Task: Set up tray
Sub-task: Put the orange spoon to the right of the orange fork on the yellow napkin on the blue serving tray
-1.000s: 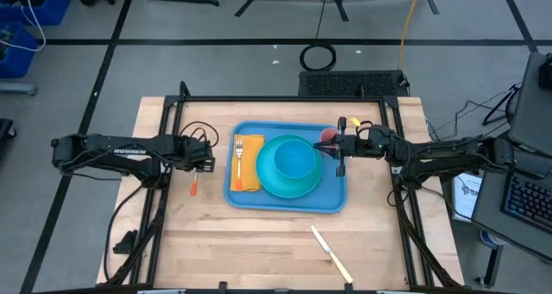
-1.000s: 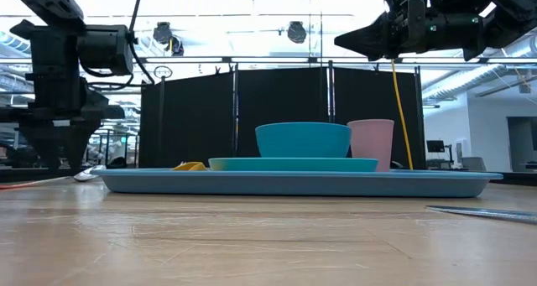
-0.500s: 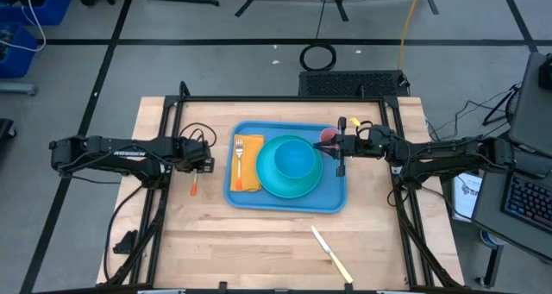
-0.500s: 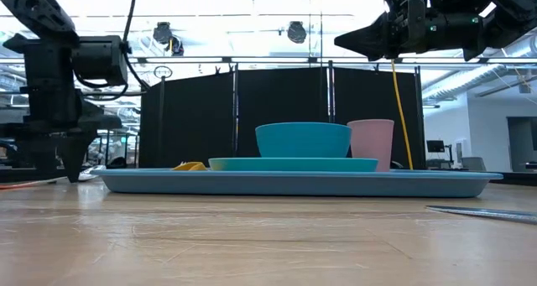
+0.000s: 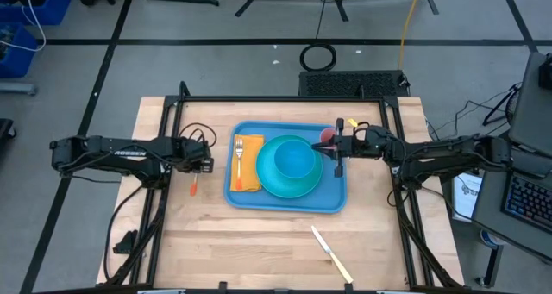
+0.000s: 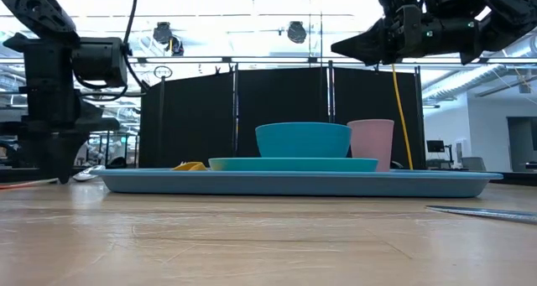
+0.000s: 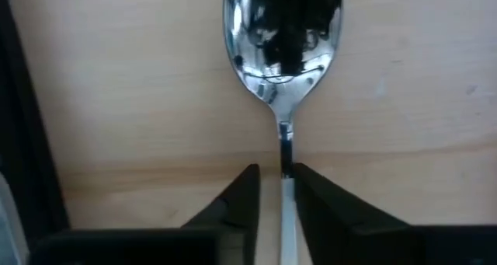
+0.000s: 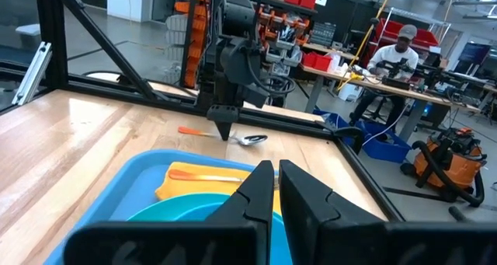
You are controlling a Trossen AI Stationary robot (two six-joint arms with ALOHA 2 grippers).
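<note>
A spoon (image 7: pixel 283 40) with a shiny bowl and an orange handle (image 5: pixel 195 186) lies flat on the wood left of the light-blue tray (image 5: pixel 332 201). My left gripper (image 7: pixel 276 176) stands over it, pointing down, its fingers closing in on the spoon's thin stem. The tray carries a teal plate with a bowl (image 5: pixel 291 163), a yellow napkin with a fork (image 5: pixel 246 160) and a pink cup (image 5: pixel 328 136). My right gripper (image 8: pixel 276 172) hovers shut and level above the tray's right side, near the cup, holding nothing. My left gripper is closing on the spoon's narrow stem (image 7: pixel 286 152) just behind the bowl, one finger on each side. The fingers (image 7: pixel 311 191) come from above, pointing down, and lie across the stem. The spoon rests flat on the table, bowl upward.
A knife (image 5: pixel 332 254) lies on the wood near the table's front edge, right of centre. A black frame (image 5: pixel 259 100) runs along the table's far and side edges. Bare wood lies in front of the tray and to its left.
My left gripper has sunk toward the table onto the spoon, and its fingers have drawn in around the stem. The spoon has stayed where it lay. My right gripper has kept still.
</note>
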